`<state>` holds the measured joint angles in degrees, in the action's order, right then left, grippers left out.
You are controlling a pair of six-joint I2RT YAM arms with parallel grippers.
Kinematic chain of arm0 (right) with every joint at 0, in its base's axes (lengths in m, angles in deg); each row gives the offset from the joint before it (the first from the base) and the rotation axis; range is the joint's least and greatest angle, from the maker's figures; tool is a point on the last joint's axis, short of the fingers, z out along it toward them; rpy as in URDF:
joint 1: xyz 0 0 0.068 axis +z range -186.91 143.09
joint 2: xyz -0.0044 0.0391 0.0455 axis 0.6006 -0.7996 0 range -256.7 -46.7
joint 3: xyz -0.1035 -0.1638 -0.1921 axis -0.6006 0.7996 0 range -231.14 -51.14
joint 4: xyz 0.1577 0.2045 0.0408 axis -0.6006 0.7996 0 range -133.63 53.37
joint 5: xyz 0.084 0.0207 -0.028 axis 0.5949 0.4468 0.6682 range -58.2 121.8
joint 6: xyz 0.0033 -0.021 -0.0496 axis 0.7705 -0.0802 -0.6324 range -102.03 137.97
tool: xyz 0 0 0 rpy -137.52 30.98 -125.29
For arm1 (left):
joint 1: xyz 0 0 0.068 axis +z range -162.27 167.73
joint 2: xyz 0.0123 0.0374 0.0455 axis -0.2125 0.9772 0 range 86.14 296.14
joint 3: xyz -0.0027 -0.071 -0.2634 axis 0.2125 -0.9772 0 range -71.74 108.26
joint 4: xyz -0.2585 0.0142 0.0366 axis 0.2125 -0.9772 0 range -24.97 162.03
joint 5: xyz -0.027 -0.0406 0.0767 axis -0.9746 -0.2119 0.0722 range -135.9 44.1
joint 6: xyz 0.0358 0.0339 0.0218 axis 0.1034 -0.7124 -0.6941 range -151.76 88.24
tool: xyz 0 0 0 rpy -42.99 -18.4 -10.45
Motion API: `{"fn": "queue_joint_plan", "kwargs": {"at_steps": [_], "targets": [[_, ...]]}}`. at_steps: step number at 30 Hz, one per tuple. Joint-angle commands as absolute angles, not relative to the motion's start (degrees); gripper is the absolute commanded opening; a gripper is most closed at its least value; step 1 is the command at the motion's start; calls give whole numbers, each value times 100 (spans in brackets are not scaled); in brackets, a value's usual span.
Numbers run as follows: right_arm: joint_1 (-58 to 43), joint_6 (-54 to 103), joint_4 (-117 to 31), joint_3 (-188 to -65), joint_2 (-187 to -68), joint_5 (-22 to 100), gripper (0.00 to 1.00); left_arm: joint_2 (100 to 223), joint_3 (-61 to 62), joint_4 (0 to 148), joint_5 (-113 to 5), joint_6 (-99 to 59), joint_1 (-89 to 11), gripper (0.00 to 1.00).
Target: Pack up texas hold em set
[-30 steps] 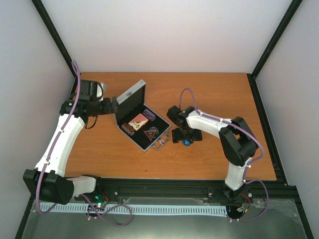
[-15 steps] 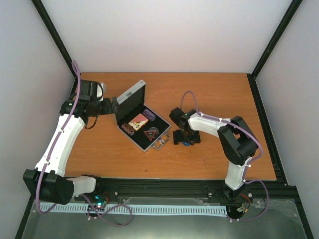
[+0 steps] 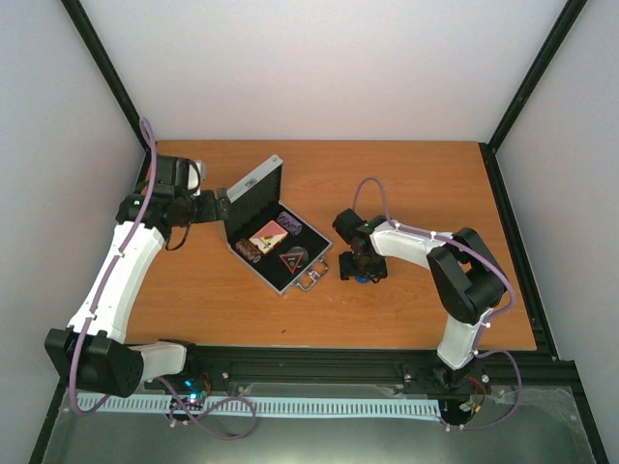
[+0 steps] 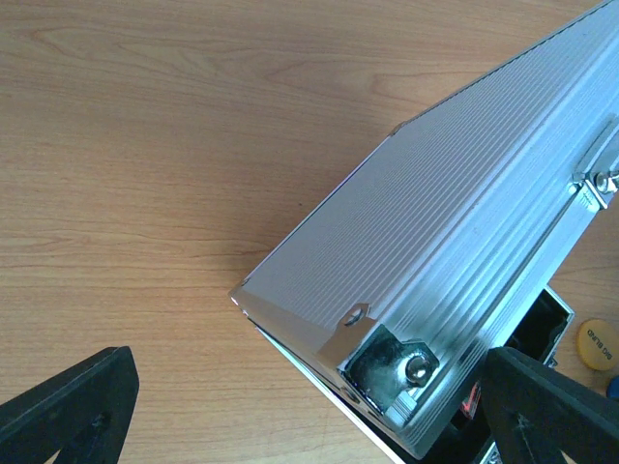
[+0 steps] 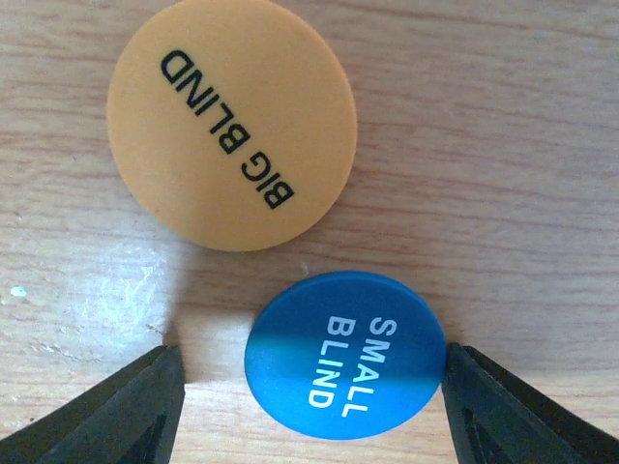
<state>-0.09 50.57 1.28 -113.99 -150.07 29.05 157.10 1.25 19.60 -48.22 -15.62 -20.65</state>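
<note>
The silver case [image 3: 253,188] lies open on the table, its lid upright. In its black lining are a red card deck [image 3: 268,232], chip stacks [image 3: 288,222] and the dark triangular button [image 3: 290,259]. My left gripper [image 3: 219,206] is open behind the lid, and the lid's ribbed corner [image 4: 455,232] sits between its fingers [image 4: 68,411]. My right gripper [image 5: 311,411] is open, low over the table and straddling the blue SMALL BLIND disc [image 5: 345,356]. The orange BIG BLIND disc [image 5: 232,121] lies just beyond it.
The case's metal handle [image 3: 311,279] points toward the right gripper [image 3: 360,271]. The orange disc [image 4: 600,340] also shows past the case in the left wrist view. Black frame posts border the wooden table [image 3: 435,184].
My right gripper has lowered, down around the blue disc. The left arm and the case have not moved.
</note>
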Motion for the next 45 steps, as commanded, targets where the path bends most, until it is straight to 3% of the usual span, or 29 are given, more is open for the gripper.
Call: {"fn": "queue_joint_plan", "kwargs": {"at_steps": [1, 9, 16, 24, 26, 30, 32, 37, 45], "targets": [[-140, 5001, 275, -11095, -15289, 2288, 74, 15611, 105, 1867, -4740, -1623, -2079, 100], [-168, 5005, 301, -11051, -15226, 2186, 47, 15600, 102, 1860, -4751, -1621, -2079, 100], [-167, 5050, 554, -11239, -15006, 2209, 35, 15567, 103, 1862, -4756, -1621, -2080, 100], [-83, 5018, 1196, -12249, -14563, 2454, 30, 15566, 137, 1868, -4778, -1619, -2079, 100], [-70, 5022, 1271, -12373, -14559, 2418, 34, 15566, 138, 1876, -4780, -1612, -2079, 100], [-76, 5071, 1271, -12262, -14579, 2327, 72, 15566, 131, 1877, -4769, -1620, -2080, 100], [-94, 5074, 1184, -12129, -14594, 2389, 82, 15551, 116, 1874, -4766, -1620, -2084, 100], [-189, 5072, 1049, -11872, -14681, 2505, 91, 15517, 77, 1858, -4741, -1621, -2079, 100], [-621, 4689, 692, -11440, -14767, 2903, 86, 15531, 61, 1876, -4728, -1621, -2079, 100]]}}
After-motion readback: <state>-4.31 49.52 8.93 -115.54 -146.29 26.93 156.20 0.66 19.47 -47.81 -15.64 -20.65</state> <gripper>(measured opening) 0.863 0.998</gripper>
